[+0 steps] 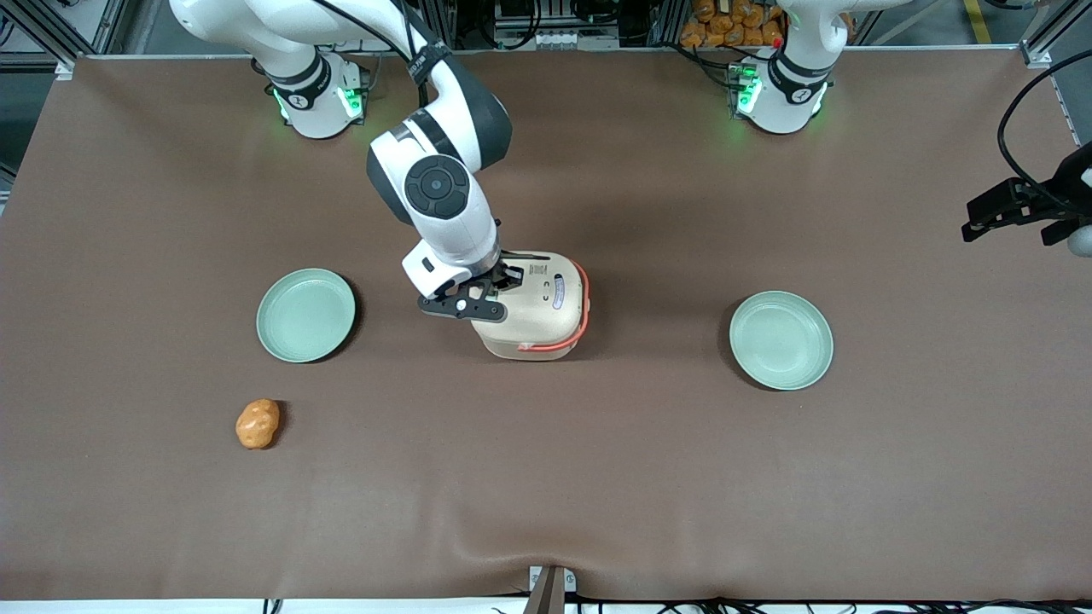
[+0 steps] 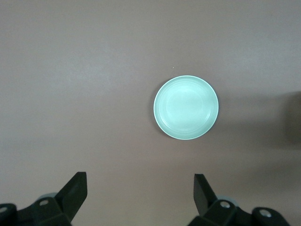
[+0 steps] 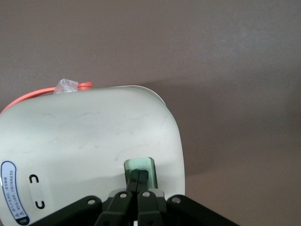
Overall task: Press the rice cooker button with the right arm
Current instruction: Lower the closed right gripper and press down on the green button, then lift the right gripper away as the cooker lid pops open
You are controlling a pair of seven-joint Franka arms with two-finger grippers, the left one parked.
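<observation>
The rice cooker (image 1: 537, 307) is a small cream pot with a domed lid and an orange-red bail handle, standing at the table's middle between two green plates. In the right wrist view its cream lid (image 3: 89, 141) fills much of the picture, with a green button (image 3: 146, 167) near its edge. My right arm's black gripper (image 1: 503, 286) is over the cooker's lid, on the left side in the front view. Its fingers are shut together, and their tips (image 3: 138, 176) rest on the green button.
A pale green plate (image 1: 305, 315) lies toward the working arm's end, and another (image 1: 781, 339) toward the parked arm's end; the latter also shows in the left wrist view (image 2: 186, 107). An orange lumpy object (image 1: 258, 424) lies nearer the front camera.
</observation>
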